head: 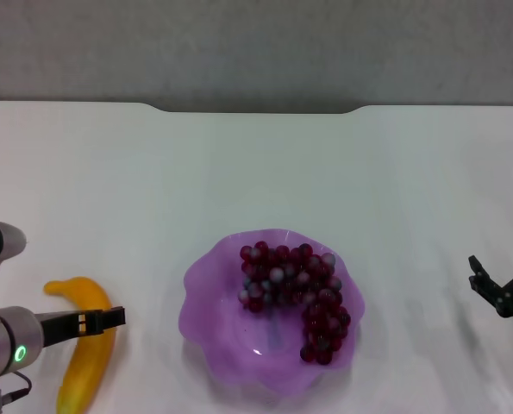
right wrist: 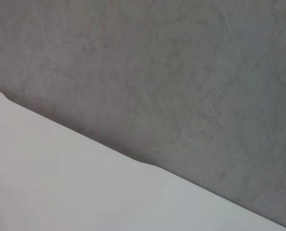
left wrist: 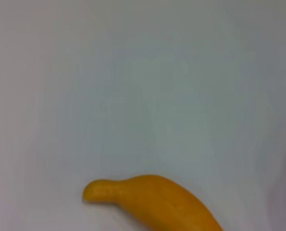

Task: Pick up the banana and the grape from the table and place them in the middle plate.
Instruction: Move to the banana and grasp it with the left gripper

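— Jaws? Left gripper (head: 109, 317) over the banana (head: 88, 349), near the tabletop's (head: 256, 172) front left corner; whether they're apart, can't tell.
— Grapes (head: 295, 293) already lie in the plate (head: 206, 285); banana's next: descend, clamp. Right gripper (head: 489, 289) idles.

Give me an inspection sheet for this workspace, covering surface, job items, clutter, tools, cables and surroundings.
Surface: white table, notch in its far edge.
Job items: grapes lying in the purple plate; banana on the table at the robot's left, outside the plate.
Clutter: nothing seen.
Tools: left tool above the banana's middle, not visibly gripping it; right tool out at the right edge, away from the plate, fingers apart and empty.
Cables: thin wires on the left arm near the wrist.
Surroundings: grey floor beyond the table.
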Available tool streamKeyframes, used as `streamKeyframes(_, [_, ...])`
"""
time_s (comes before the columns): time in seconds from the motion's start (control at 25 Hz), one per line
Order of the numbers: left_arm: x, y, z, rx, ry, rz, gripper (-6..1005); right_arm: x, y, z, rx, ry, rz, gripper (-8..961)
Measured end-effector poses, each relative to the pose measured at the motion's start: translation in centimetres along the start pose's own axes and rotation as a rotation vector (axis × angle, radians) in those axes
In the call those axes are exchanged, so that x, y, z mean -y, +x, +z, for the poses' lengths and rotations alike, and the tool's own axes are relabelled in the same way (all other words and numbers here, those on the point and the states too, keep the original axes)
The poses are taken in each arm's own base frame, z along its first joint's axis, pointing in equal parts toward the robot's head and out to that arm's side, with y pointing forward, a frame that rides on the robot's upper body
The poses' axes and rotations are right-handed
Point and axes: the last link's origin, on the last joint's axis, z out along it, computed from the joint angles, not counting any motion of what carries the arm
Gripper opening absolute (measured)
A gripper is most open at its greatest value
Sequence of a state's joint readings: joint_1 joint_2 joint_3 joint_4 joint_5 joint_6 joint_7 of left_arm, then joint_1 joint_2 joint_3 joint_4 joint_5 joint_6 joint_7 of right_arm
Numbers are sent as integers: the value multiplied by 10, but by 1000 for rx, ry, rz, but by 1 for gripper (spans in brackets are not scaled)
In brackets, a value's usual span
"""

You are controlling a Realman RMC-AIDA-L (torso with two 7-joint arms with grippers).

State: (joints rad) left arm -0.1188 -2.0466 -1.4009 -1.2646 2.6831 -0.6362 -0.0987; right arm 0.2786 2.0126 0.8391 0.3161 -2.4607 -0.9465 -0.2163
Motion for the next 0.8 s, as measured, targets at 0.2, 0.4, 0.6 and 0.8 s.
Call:
streamKeyframes(0.2, [-3, -2, 4, 5, -5, 7, 877, 0, -1, 0, 3, 0, 1, 882])
streamKeyframes(0.4, [-5, -5, 10, 22, -6, 14, 841, 0, -1, 1, 6, 0, 0, 882])
streamKeyframes(0.6, [-3, -6, 14, 24, 2, 8, 805, 0, -3, 2, 10, -1, -1, 882])
streamKeyframes(0.8, [-2, -7, 16, 25, 7, 3, 770, 0, -4, 3, 15, -3, -2, 882])
